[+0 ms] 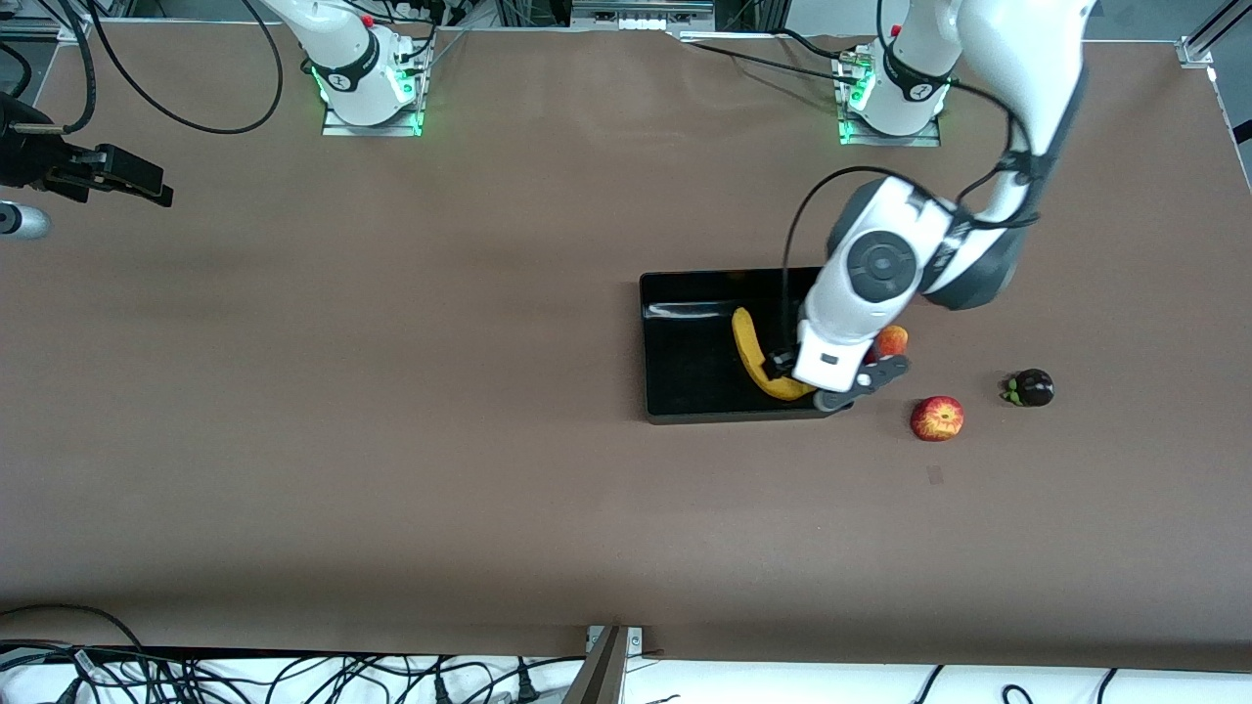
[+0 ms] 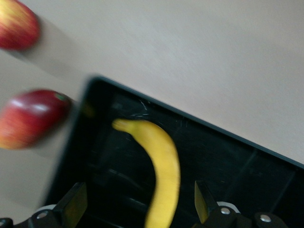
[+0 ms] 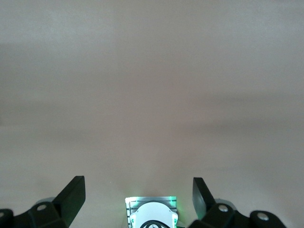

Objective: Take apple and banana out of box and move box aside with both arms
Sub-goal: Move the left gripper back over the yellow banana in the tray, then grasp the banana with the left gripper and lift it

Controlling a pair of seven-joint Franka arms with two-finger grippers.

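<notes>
A: Where is the left end effector (image 1: 820,383)?

B: It hangs over the black tray (image 1: 685,337), at the tray's end toward the left arm's end of the counter (image 1: 391,391). Its fingers (image 2: 73,204) stand wide apart and hold nothing. In the left wrist view the banana (image 2: 161,166) runs up between the two fingertips without either one touching it.

A: So the banana is in the tray?

B: Yes, it lies on the tray floor, curved, near the wall toward the left arm's end. The wrist partly covers it in the front view.

A: And the apple?

B: The red-and-yellow streaked apple (image 1: 937,418) sits on the bare counter, outside the tray, toward the left arm's end and a little nearer to the front camera than the tray's near corner. Another reddish fruit (image 1: 891,341) lies just beside the tray wall, half hidden by the left wrist. A dark round fruit with a green stalk (image 1: 1029,388) rests farther toward the left arm's end, well apart from the tray.

A: What about the right arm?

B: It waits. The right end effector (image 1: 137,183) is held over the bare counter at the right arm's end, well apart from the tray, with its fingers (image 3: 71,194) spread wide and nothing between them.
</notes>
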